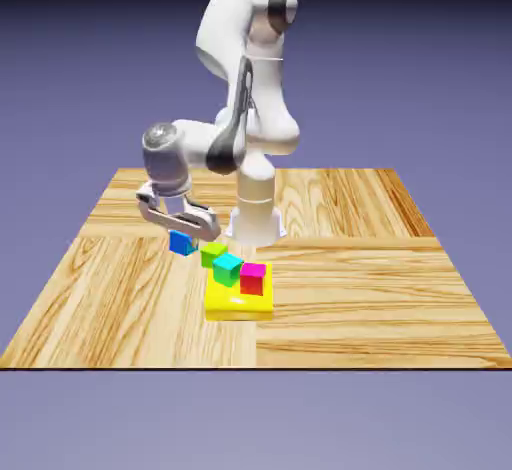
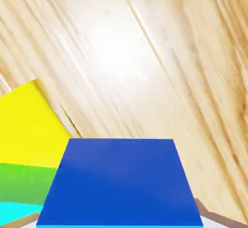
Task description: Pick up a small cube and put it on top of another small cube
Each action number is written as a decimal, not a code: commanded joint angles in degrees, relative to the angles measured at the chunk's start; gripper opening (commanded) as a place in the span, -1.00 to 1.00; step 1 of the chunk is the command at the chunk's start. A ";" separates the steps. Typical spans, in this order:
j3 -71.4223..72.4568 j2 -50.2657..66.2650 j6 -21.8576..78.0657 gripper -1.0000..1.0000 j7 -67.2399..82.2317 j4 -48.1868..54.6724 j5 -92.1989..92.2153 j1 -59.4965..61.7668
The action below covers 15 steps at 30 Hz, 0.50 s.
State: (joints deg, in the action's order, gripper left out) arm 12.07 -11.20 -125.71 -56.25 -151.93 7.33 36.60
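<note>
1. Wood-grained tabletop lies under everything, with a flat yellow slab near its middle as the landmark.
2. The two-finger gripper is closed on the bright-blue cube; its jaws stand only as far apart as the cube between them.
3. The blue cube sits squarely between the fingers, large in the hand view. In the exterior view it is beyond the yellow slab and to the exterior view's left of it. Whether its underside clears the wood, I cannot tell.
4. Nearest to it comes the lime-green cube, by the slab's far left corner; the teal cube appears over the slab's far left part, and the magenta cube over its far right part.
5. Which cube should take the blue one is not settled by the task. Carried too low toward the slab, it could knock the lime-green or teal cube, as they stand close together. Released off-centre or while turned, it could tip from its support; let go too high, it could bounce off.
</note>
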 commanded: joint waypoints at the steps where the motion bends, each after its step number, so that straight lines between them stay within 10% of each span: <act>1: 1.22 -0.74 1.36 -1.00 -2.54 -0.08 2.29 0.68; 8: 7.52 -4.59 8.32 -1.00 -15.08 -0.51 15.20 4.20; 14: 9.55 3.32 -4.45 -1.00 -13.94 -5.32 17.73 2.62; 15: 9.55 3.32 -4.45 1.00 -13.94 -5.32 17.73 2.62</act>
State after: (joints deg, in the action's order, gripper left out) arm 21.62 -7.88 -130.16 -70.19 -157.25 25.06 39.22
